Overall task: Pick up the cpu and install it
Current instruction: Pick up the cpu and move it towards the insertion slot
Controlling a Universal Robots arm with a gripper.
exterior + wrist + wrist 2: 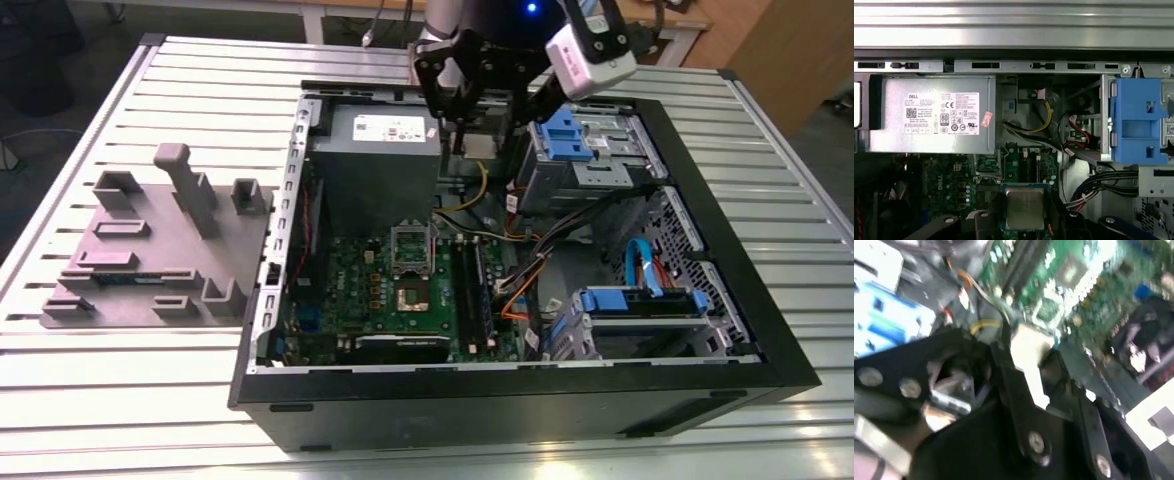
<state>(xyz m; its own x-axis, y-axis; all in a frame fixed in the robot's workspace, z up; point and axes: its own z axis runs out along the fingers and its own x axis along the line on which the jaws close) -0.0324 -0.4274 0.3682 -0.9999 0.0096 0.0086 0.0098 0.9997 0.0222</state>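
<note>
The tool (pixel 477 140) is closed on the cpu (pixel 477 146), its two black fingers (pixel 446 95) pinching the small square chip from opposite edges. In the exterior view it hangs above the open computer case (pixel 747 330), just beside the grey power supply box (pixel 378 130), on the exterior view's right of that box. The chip is clear of the boards beneath it.

In the first wrist view the cpu (pixel 1025 207) shows its pale silvery metal top, with the tool (pixel 1026 221) gripping it on both sides. In the second wrist view the cpu (pixel 1026 346) is a pale blurred patch between the dark fingers of the tool (pixel 1026 357).

The power supply box (pixel 929 115) carries a white label (pixel 943 113) with black print, small symbols and a square code. A small red sticker (pixel 986 119) sits just beside the label, nearer the cpu.

The green motherboard (pixel 400 290) lies on the near side of the box in the exterior view, with long black memory sticks (pixel 467 290) standing in their slots. A yellow cable (pixel 1046 117) loops just beside the box, and a blue drive bracket (pixel 1134 120) sits further out on that same side.

The grey plastic fixture (pixel 160 250) rests on the slatted tabletop (pixel 134 400), outside the case and well apart from the box, toward the exterior view's left.
</note>
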